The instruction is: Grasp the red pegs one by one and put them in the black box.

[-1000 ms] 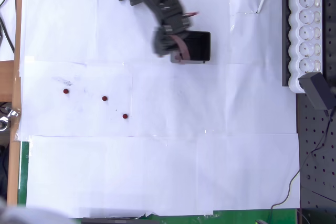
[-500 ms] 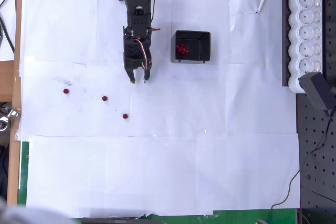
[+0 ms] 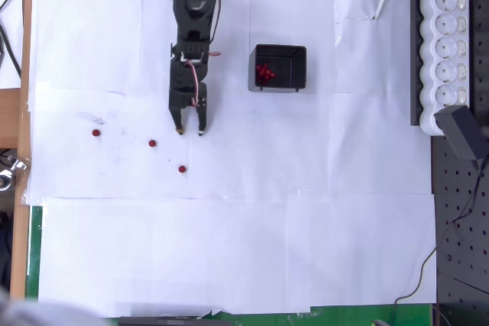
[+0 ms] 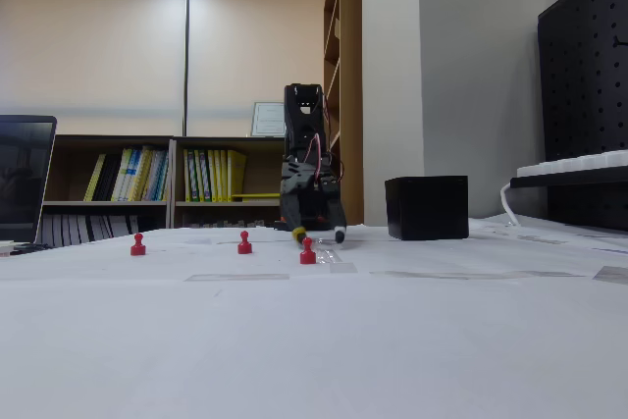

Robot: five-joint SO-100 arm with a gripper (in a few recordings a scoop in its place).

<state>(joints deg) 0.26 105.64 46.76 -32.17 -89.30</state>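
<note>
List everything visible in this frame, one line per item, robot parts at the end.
red pegs on the paper: three, dark red, standing apart in a loose row left of the box in the overhead view
red pegs in the box: a small cluster, red, number not countable
black box: one, black, open-topped, right of the arm
white paper sheets: several, white, covering the table
power strip: one, white, right edge
laptop: one, dark, left edge of the fixed view
bookshelf with books: one, back wall
gripper: one, black, open, empty, pointing down just short of the nearest peg
</note>
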